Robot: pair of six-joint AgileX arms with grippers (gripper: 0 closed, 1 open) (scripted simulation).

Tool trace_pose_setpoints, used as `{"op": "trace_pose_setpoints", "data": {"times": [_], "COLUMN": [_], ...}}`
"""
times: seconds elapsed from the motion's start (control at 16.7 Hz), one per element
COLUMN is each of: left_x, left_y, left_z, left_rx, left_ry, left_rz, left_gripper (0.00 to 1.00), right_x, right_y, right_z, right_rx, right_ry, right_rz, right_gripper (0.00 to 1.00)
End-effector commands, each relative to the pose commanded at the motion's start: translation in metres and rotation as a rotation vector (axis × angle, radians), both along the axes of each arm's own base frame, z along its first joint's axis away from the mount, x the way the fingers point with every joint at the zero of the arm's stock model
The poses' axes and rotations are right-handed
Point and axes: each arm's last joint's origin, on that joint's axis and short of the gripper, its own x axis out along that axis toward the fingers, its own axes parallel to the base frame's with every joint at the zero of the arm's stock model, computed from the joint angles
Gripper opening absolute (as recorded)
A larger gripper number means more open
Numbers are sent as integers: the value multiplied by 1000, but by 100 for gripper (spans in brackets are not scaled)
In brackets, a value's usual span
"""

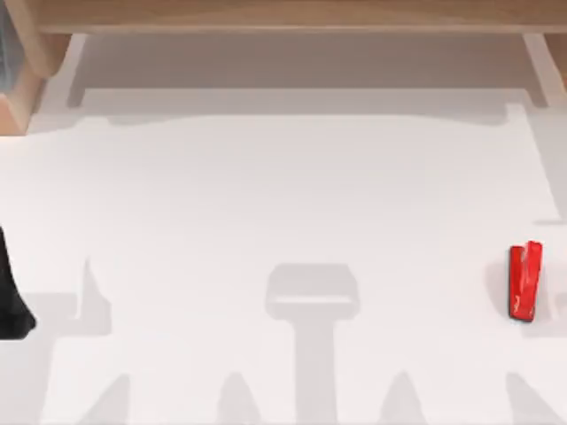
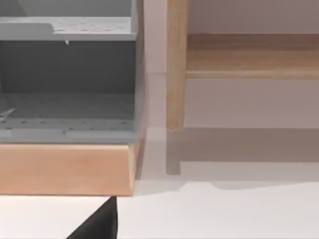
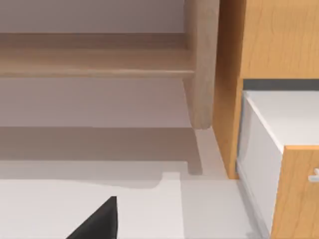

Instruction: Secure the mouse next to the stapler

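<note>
stapler narrow, glossy red, on smooth white table

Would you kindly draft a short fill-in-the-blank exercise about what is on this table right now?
1. The stapler is coloured ____.
2. In the top view, the stapler lies near the table's ____ edge.
3. The stapler rests on a ____ table.
4. A wooden ____ runs along the far side of the table.

Missing words: red; right; white; shelf

grey shelf unit on wooden base, wooden post beside it.
</note>
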Motion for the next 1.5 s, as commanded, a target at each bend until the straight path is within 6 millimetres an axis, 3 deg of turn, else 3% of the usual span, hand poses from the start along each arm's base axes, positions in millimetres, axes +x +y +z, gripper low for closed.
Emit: {"op": "trace_pose_setpoints", "data": {"times": [0.18, 0.36, 0.6, 0.78, 0.96, 1.14, 1.32, 1.5], "left_x": [0, 0, 0, 0, 0, 0, 0, 0], "left_y": [0, 0, 0, 0, 0, 0, 0, 0], "left_z": [0, 0, 0, 0, 0, 0, 0, 0], "left_rx": [0, 0, 0, 0, 0, 0, 0, 0], "left_ry": [0, 0, 0, 0, 0, 0, 0, 0], "left_rz": [0, 0, 0, 0, 0, 0, 0, 0], "left_gripper": [100, 100, 100, 100, 100, 100, 100, 100], "right_x": [0, 1, 12, 36, 81, 143, 214, 279], "right_y": [0, -1, -6, -13, -27, -48, -76, -108], "right_z": [2, 17, 63, 105, 143, 165, 165, 140], "right_rx": [0, 3, 9, 22, 42, 67, 93, 126], "right_ry": [9, 92, 300, 499, 708, 906, 1070, 1203], "right_rz": [-1, -15, -66, -119, -172, -213, -239, -261], "right_gripper": [100, 100, 100, 100, 100, 100, 100, 100]}}
